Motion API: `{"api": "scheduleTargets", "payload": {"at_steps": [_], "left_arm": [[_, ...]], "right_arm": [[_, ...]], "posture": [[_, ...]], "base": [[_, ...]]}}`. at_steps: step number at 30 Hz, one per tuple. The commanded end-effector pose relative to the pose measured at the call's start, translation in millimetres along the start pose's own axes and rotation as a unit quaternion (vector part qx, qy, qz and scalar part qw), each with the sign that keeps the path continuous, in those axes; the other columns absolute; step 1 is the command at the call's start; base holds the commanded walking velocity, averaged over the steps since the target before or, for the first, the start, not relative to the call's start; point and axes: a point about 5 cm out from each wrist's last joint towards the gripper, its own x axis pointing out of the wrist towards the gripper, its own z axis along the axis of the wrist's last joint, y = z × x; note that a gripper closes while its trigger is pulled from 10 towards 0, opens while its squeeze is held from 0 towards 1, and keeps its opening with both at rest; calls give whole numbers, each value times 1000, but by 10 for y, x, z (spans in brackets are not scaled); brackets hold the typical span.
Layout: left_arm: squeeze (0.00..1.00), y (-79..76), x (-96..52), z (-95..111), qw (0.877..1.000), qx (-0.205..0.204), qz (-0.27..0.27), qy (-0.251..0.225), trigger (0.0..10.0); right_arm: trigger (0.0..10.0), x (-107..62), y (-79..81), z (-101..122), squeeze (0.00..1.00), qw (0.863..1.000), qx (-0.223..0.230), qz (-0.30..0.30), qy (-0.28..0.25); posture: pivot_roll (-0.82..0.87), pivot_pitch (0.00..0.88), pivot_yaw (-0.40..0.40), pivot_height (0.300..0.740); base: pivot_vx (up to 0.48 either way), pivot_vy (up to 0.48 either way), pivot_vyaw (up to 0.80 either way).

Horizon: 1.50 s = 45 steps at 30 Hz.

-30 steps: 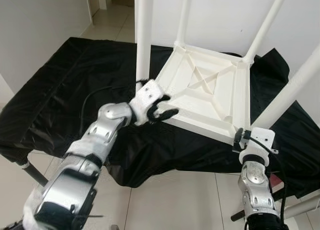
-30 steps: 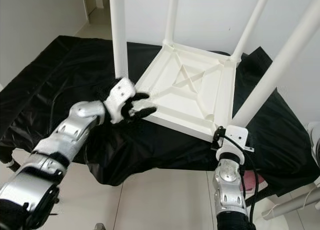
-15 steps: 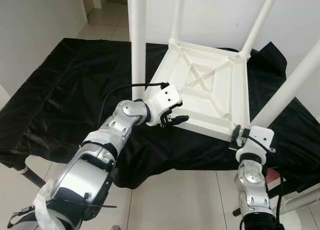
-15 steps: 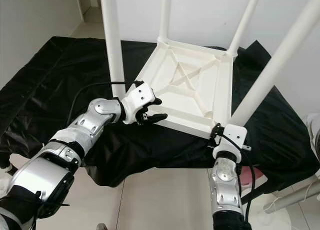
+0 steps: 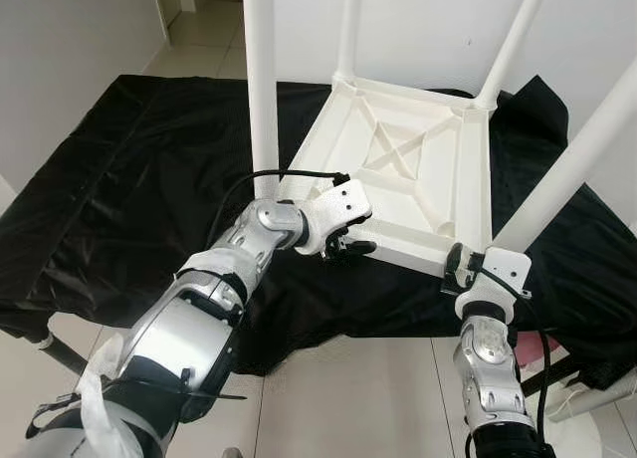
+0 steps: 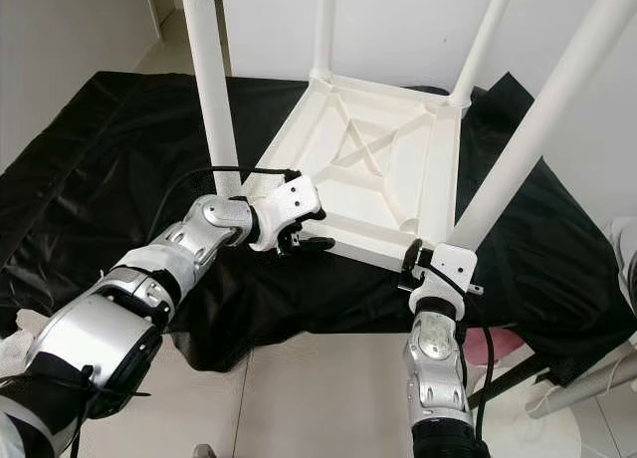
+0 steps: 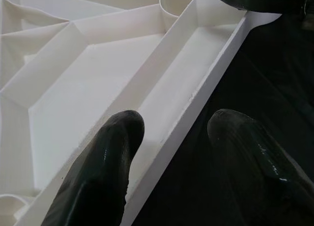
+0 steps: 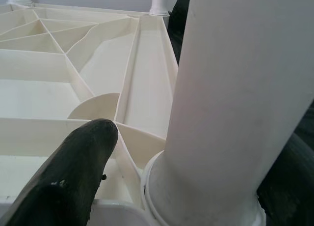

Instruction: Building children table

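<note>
Left gripper [image 5: 350, 245]: at the near rim of the upturned table top, close to its near-left corner – fingers spread, one finger [image 7: 105, 162] inside the frame over a recessed panel, the other [image 7: 255, 162] outside over the dark cloth, rim between them, contact not clear.

Right gripper [image 5: 460, 269]: at the near-right corner, straddling the base of the near-right leg – one finger [image 8: 73, 172] inside the frame beside the leg socket, the other a dark edge on the leg's far side; firm grip or a small gap, cannot tell.

Children table [image 5: 398, 169]: white plastic, upside down, underside ribs and a diagonal cross brace facing up; resting on the black cloth, all four legs seated in their corners.

Near-left leg [image 5: 261, 90]: upright, rising out of the top of the picture, just beside the left arm's wrist.

Near-right leg [image 5: 582, 149]: thick white tube, appearing to slant up and to the right in the head view.

Far legs [image 5: 349, 30]: two thinner-looking tubes at the back corners, near the white wall.

Black cloth [image 5: 129, 169]: wrinkled sheet spread over a low support, hanging over its near edge.

Floor [image 5: 338, 398]: pale tiles in front of the cloth.

Left arm [image 5: 214, 289]: silver, reaching forward, a black cable looped above the wrist.
</note>
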Motion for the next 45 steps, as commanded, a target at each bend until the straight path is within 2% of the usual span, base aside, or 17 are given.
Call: {"api": "scheduleTargets", "payload": {"at_steps": [1, 8, 17, 24, 30, 37, 45], "left_arm": [[0, 191, -30, -18, 982, 0, 190, 14, 10000], [0, 216, -20, -29, 978, 0, 208, 33, 10000], [0, 252, -16, -38, 971, -1, 232, 59, 10000], [0, 246, -19, -74, 970, 0, 230, 73, 10000], [0, 249, -24, -91, 969, 2, 232, 82, 10000], [0, 327, -87, -118, 958, 3, 264, 113, 10000], [0, 306, -111, -199, 959, 25, 243, 144, 10000]], "right_arm": [[10000, -29, 14, -35, 0, 1000, 1, 12, 6], [10000, -156, 23, -20, 0, 999, 18, 40, -7], [10000, -479, -122, -30, 0, 999, 32, 5, -5], [10000, -598, -229, 57, 0, 999, 31, -13, -28], [10000, -648, -247, 87, 0, 999, 26, -10, -30], [10000, -664, -171, 155, 0, 999, 24, 9, -34], [10000, -662, -99, 148, 0, 999, 20, 24, -31]], "posture": [[-41, 69, 15, 740], [-49, 78, 14, 740], [-67, 94, 24, 740], [-78, 99, 32, 740], [-80, 100, 34, 740], [-87, 101, 40, 740], [-95, 95, 55, 740]], "base": [[0, 0, 0], [0, 0, 0], [0, 0, 0], [0, 0, 0], [0, 0, 0], [0, 0, 0], [0, 0, 0]]}}
